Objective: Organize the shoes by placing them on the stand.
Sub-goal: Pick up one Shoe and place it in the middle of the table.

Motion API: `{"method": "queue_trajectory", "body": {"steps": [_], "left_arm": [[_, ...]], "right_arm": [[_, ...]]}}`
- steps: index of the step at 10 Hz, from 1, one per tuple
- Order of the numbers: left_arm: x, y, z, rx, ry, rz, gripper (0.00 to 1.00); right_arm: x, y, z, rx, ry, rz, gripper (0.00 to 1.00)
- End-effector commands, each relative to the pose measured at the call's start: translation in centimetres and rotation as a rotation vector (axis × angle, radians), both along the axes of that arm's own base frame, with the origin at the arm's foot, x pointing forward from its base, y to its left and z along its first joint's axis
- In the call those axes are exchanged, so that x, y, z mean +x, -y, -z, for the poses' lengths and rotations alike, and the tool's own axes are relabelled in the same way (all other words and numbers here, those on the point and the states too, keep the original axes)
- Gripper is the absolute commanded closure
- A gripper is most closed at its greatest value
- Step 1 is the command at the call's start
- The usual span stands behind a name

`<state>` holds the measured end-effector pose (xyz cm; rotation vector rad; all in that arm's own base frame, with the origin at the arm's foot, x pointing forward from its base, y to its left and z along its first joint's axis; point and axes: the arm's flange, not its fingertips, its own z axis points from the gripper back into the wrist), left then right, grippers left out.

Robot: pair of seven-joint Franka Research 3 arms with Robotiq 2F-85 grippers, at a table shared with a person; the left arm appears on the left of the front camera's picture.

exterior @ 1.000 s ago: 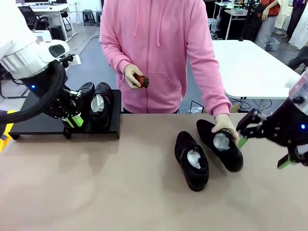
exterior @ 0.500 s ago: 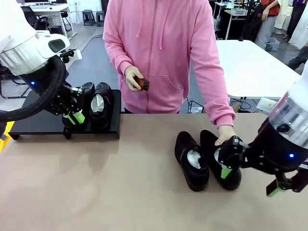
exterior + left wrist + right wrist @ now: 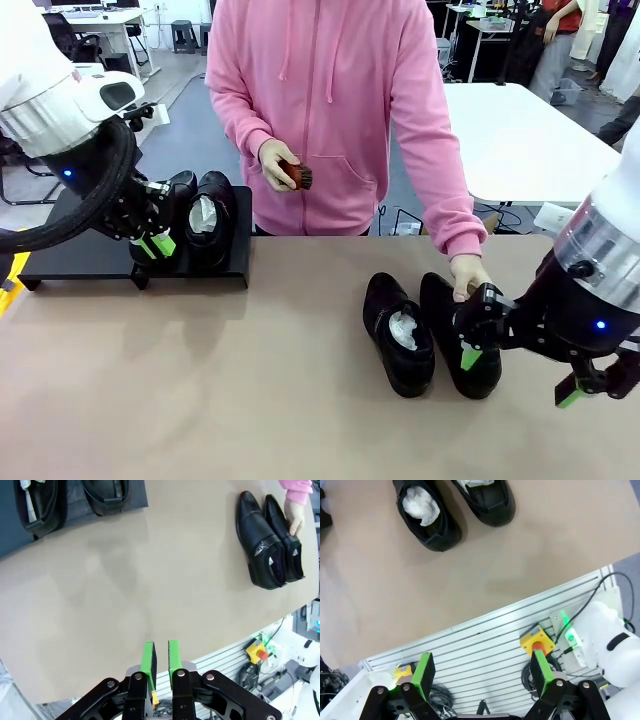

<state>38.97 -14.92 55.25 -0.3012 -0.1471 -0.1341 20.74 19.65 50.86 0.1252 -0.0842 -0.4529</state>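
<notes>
Stand [image 3: 85, 262] is carrying two shoes [image 3: 212, 228]; table [image 3: 250, 390] is carrying two more shoes [image 3: 408, 366], a person's hand [image 3: 468, 272] touching one. I am holding left gripper [image 3: 160, 649] nearly closed, right gripper [image 3: 482, 661] wide, both empty.

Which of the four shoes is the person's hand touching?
The right-hand shoe of the pair on the tabletop: the person's hand rests on its far end. No hand is on its neighbour or the two shoes on the stand.
</notes>
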Motion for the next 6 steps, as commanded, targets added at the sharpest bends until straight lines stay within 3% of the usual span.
{"method": "queue_trajectory", "body": {"steps": [1,4,6], "left_arm": [[0.0,-0.1,0.1,-0.018,0.009,0.003,0.82],[0.0,-0.1,0.1,-0.018,0.009,0.003,0.82],[0.0,-0.1,0.1,-0.018,0.009,0.003,0.82]], "right_arm": [[1.7,-0.8,0.1,-0.062,0.024,-0.023,0.00],[6.1,-1.0,1.2,-0.080,0.042,-0.096,0.00],[10.9,-1.4,3.0,-0.099,0.103,-0.285,0.00]]}}
